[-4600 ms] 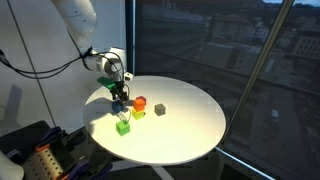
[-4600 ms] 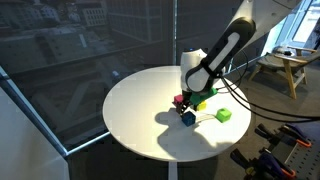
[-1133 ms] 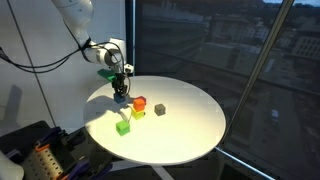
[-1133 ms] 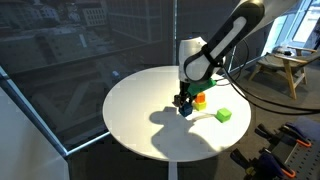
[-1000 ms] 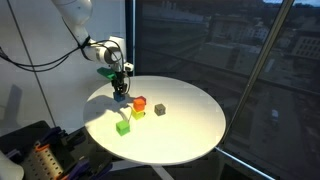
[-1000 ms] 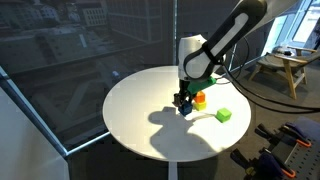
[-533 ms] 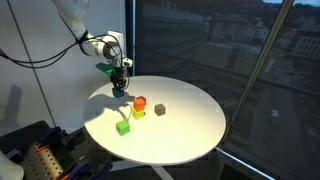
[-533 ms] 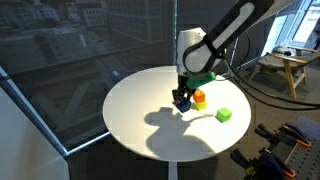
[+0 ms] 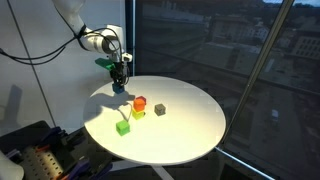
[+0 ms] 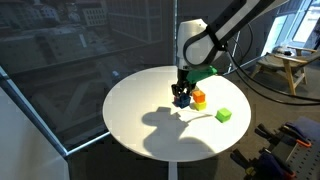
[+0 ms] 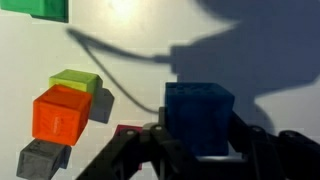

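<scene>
the gripper [image 10: 182, 95] is clamped on a blue cube [image 11: 199, 113], holding it in the air above the round white table [image 10: 140, 95]; its shadow falls on the top. just beside, in the wrist view, an orange cube [image 11: 61, 113] sits on a yellow-green cube [image 11: 76, 81], with a grey cube [image 11: 39, 158] near them. farther off lies a green cube [image 10: 223, 116].

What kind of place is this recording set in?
Probably a high-rise office or lab: tall glass windows look down on city buildings, a round white table holds coloured cubes, and the gripper grips a blue cube.
</scene>
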You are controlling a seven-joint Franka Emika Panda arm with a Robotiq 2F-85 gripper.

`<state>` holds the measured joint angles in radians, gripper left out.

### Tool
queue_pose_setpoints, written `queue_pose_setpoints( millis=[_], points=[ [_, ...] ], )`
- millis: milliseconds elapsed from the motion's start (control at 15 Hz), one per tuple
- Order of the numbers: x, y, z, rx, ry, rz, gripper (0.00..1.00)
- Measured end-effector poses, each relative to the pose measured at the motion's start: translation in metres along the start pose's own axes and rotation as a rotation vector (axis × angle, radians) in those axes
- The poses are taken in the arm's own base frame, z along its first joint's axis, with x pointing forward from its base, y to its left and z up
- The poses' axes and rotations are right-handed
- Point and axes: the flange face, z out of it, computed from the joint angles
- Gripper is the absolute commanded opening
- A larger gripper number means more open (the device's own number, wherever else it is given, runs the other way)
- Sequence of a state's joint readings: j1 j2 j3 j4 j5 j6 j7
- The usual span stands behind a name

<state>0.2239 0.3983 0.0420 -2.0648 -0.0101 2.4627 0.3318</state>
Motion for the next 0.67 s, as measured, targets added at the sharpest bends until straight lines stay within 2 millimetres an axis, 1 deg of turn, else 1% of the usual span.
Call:
queue_pose_setpoints(
  millis=[333, 667],
  points=[
    [-0.001, 0.001, -0.018, 0.000, 0.005, 0.001, 0.31],
    [-0.002, 0.003, -0.028, 0.000, 0.008, 0.003, 0.31]
  ],
)
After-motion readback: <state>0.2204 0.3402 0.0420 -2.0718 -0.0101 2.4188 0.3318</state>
